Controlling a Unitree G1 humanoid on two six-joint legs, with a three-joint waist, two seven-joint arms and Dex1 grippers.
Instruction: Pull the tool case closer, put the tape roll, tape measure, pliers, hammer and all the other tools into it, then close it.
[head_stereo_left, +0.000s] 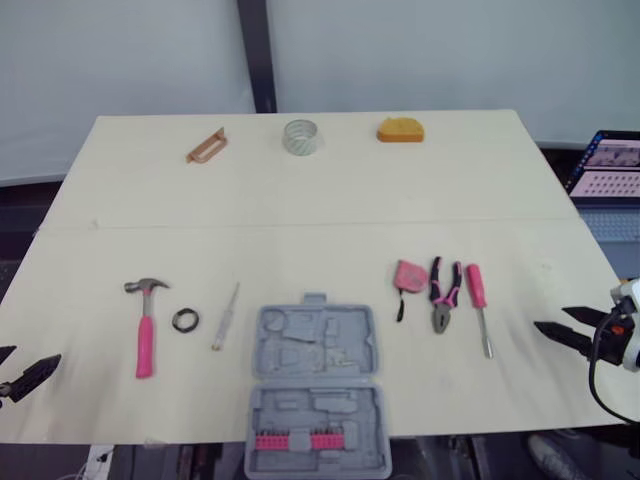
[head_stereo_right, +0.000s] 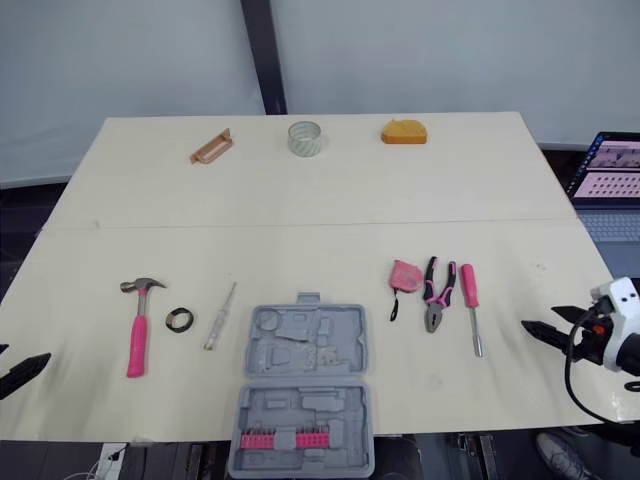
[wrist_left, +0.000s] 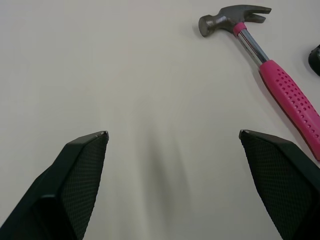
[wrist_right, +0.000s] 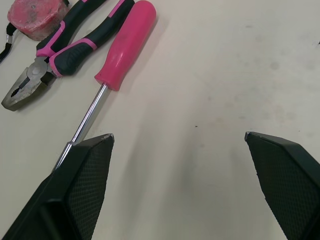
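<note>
The grey tool case (head_stereo_left: 316, 375) lies open at the table's front centre, with pink bits in its near half. To its left lie a pink-handled hammer (head_stereo_left: 147, 325), a small black tape roll (head_stereo_left: 185, 320) and a thin test screwdriver (head_stereo_left: 226, 316). To its right lie a pink tape measure (head_stereo_left: 409, 275), pliers (head_stereo_left: 445, 292) and a pink screwdriver (head_stereo_left: 478, 300). My left gripper (head_stereo_left: 22, 368) is open and empty at the front left edge, short of the hammer (wrist_left: 280, 75). My right gripper (head_stereo_left: 553, 320) is open and empty, right of the pink screwdriver (wrist_right: 120, 50).
Along the far edge lie a copper-coloured handle (head_stereo_left: 206, 146), a clear tape roll (head_stereo_left: 300, 137) and an orange object (head_stereo_left: 400, 130). A laptop (head_stereo_left: 610, 170) stands off the table's right side. Bare tabletop (head_stereo_left: 320, 230) stretches across the middle.
</note>
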